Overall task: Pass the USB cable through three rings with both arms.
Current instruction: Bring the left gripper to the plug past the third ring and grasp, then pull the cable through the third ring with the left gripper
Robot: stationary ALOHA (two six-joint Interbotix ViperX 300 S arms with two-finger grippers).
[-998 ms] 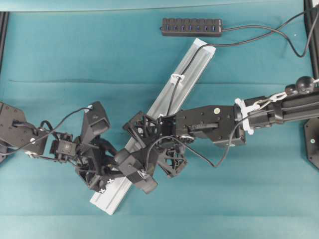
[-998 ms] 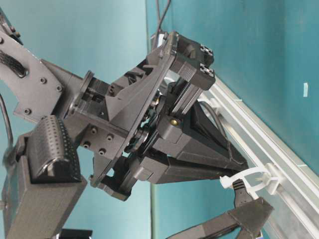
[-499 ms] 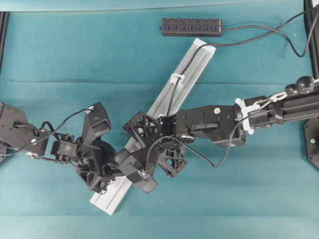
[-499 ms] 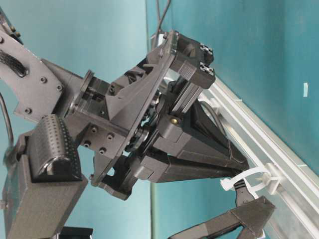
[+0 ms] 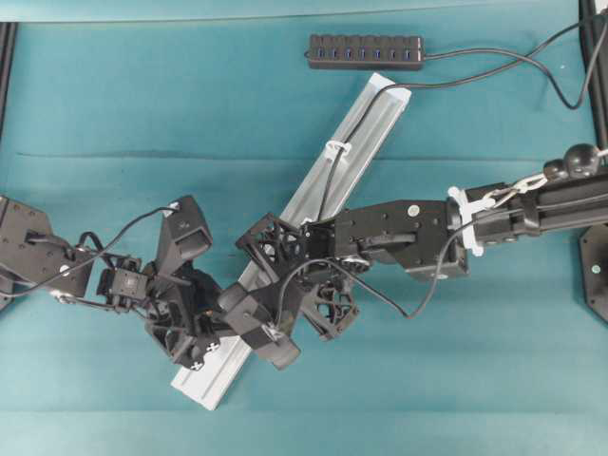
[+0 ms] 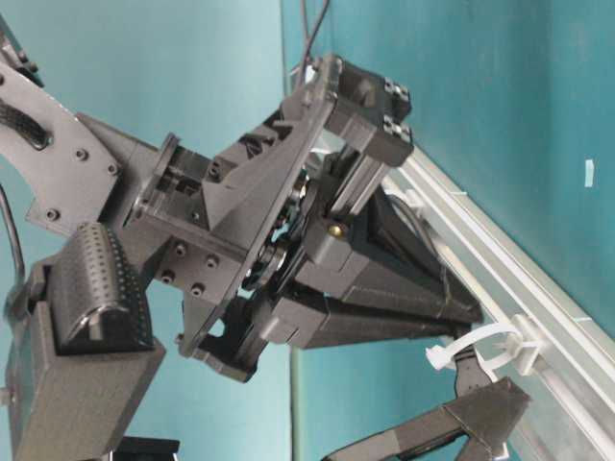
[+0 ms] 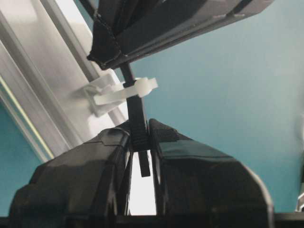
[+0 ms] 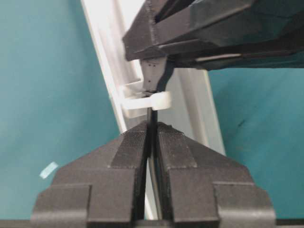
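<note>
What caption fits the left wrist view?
Left gripper and right gripper both pinch the USB cable threaded through a white ring.

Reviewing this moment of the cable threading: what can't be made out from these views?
- Third ring: overhead, only one ring on the rail shows; both arms cover the rest.
- USB cable plug tip: left wrist view, hidden between the left gripper pads.
- Cable past the middle ring: right wrist view, blurred, covered by the other gripper.
- Left gripper in the table-level view: cut off by the bottom edge.
</note>
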